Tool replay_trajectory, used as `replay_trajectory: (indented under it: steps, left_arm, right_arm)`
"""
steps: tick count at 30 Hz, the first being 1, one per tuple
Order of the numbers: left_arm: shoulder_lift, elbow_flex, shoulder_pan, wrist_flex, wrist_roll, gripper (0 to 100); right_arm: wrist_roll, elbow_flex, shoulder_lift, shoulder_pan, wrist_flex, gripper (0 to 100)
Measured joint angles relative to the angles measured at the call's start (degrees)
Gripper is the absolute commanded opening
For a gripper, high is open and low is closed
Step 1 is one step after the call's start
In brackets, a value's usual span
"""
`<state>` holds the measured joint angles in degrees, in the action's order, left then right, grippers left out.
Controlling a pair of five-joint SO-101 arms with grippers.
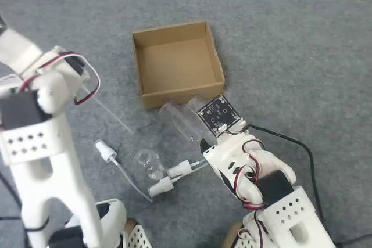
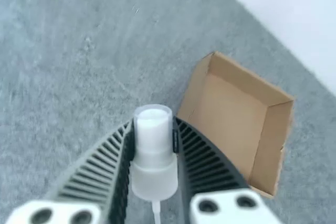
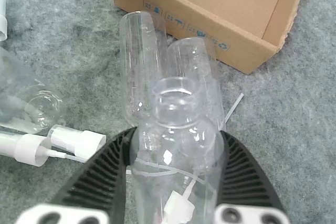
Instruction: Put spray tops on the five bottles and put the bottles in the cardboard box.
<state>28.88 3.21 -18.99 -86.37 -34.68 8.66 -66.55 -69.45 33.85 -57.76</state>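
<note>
- The brown cardboard box [image 1: 180, 95] sits open on the grey tabletop [image 1: 302, 56], toward 12 o'clock.
- The right gripper [image 3: 177, 136] squeezes a clear bottle [image 3: 176, 148], at 5 o'clock from the box.
- The left gripper [image 2: 153, 127] pinches a white spray top [image 2: 153, 166] with a thin tube.

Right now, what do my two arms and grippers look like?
The left arm and right arm are white plastic with black motors and red, black and white wires. The left gripper and right gripper have black ribbed fingers on white bases.
</note>
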Motion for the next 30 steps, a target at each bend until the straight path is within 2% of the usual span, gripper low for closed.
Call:
replay_trajectory:
  steps: [7, 17, 25, 30]
  left_arm:
    - [6.59, 2.37, 0.0, 0.97, 1.49, 1]
    - [22.15, 20.84, 5.27, 12.48, 1.76, 1]
    - [32.88, 28.84, 9.93, 18.02, 1.76, 1]
    - [34.02, 32.09, 11.16, 19.96, -1.85, 1]
  right_arm:
    - [0.0, 0.0, -1.58, 0.0, 0.0, 11.8]
    - [0.0, -5.63, -17.14, -0.26, -0.26, 11.8]
    - [0.0, -6.33, -23.38, -0.26, -0.26, 11.8]
    - [0.0, -7.56, -23.56, -0.26, -0.26, 11.8]
